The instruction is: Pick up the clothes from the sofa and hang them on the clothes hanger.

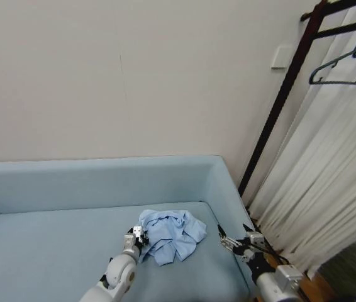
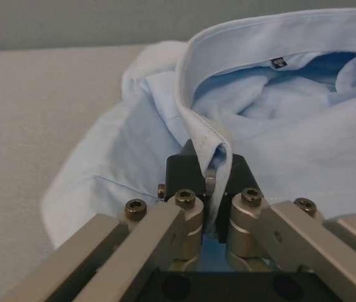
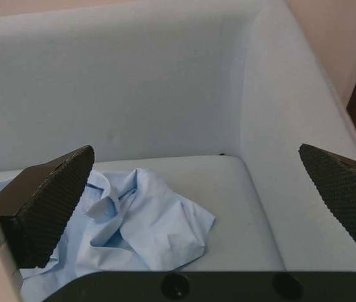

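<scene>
light blue shirt (image 1: pixel 173 234) lies crumpled on the sofa (image 1: pixel 71 182) seat, near the armrest end. left gripper (image 2: pixel 211 177) pinches its collar (image 2: pixel 187 88); right gripper (image 3: pixel 194 170), jaws spread wide, hovers beside the armrest.

Smooth, finely woven pale blue cloth, matt and creased, makes up the shirt (image 2: pixel 272 126), on a sofa (image 1: pixel 71 182) upholstered in matt, fine-grained fabric. At the shirt's collar, the left gripper (image 2: pixel 208 182) shows brushed bare metal and matt black jaws; beside the shirt, the right gripper (image 3: pixel 198 189) has rough, knurled black jaws.
</scene>
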Controlling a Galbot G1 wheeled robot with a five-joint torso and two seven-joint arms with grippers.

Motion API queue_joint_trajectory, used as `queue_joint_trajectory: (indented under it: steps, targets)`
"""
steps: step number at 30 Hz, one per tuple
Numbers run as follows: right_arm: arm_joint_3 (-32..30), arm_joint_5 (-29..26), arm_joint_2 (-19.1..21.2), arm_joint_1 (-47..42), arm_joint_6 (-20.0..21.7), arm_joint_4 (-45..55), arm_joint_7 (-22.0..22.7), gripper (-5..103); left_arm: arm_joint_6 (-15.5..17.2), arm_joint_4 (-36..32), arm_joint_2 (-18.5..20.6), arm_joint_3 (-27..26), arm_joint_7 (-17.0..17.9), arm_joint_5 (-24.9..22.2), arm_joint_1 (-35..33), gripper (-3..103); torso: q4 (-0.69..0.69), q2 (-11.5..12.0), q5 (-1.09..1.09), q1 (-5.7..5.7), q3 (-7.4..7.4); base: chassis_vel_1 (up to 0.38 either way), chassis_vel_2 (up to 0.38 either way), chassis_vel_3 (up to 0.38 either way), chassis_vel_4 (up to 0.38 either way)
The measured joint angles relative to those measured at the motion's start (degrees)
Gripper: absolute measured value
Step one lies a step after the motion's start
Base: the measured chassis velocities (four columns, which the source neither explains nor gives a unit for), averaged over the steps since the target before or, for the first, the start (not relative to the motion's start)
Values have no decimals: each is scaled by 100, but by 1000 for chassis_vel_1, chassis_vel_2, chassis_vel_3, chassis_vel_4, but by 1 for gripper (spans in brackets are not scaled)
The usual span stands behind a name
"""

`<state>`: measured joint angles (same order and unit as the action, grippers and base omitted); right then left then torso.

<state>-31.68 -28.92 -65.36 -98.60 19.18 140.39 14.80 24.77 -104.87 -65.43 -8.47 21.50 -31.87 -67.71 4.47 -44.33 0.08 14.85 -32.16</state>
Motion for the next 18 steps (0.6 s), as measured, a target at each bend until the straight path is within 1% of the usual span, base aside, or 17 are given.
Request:
queue_joint_trajectory:
  steps: [3, 4, 5, 7, 8, 11, 12, 14, 17, 18]
  targets:
    - [345, -736, 406, 671, 224, -214, 411, 100, -488, -46, 207, -120, -306, 467, -190, 3, -2, 0, 0, 0, 0, 0, 0, 0, 0]
    - [345, -736, 406, 671, 224, -214, 411, 100, -488, -46, 207, -120, -306, 467, -190, 3, -2, 0, 0, 0, 0, 0, 0, 0, 0]
    - [552, -1050, 584, 1030, 309, -373, 598, 100, -641, -74, 288, -148, -375, 663, -247, 3, -4, 0, 1, 0, 0, 0, 0, 0, 0]
    - [884, -1613, 794, 1538, 489, -668, 813, 100, -780, -131, 381, -165, -429, 849, -292, 3, -1, 0, 0, 0, 0, 0, 0, 0, 0]
    - [884, -1613, 794, 1538, 489, -668, 813, 100, -780, -131, 381, -165, -429, 849, -292, 3, -1, 0, 0, 0, 0, 0, 0, 0, 0]
    - [1533, -2513, 930, 2433, 751, -1302, 1162, 100, -828, -189, 482, -140, -451, 943, -302, 3, 0, 0, 1, 0, -1, 0, 0, 0, 0]
    - [1533, -2513, 930, 2433, 751, -1302, 1162, 100, -828, -189, 482, -140, -451, 943, -302, 3, 0, 0, 1, 0, -1, 0, 0, 0, 0]
    - [2083, -2996, 871, 3213, 795, -1895, 1574, 100, -828, -188, 535, -51, -456, 947, -286, 3, -2, 1, 0, 1, -1, 0, 0, 0, 0]
    - [2653, -3332, 672, 3940, 797, -2474, 1975, 100, -828, -164, 600, 45, -452, 947, -259, 3, -2, 0, -1, 2, -2, 0, 0, 0, 0]
    - [2653, -3332, 672, 3940, 797, -2474, 1975, 100, -828, -164, 600, 45, -452, 947, -259, 3, -2, 0, -1, 2, -2, 0, 0, 0, 0]
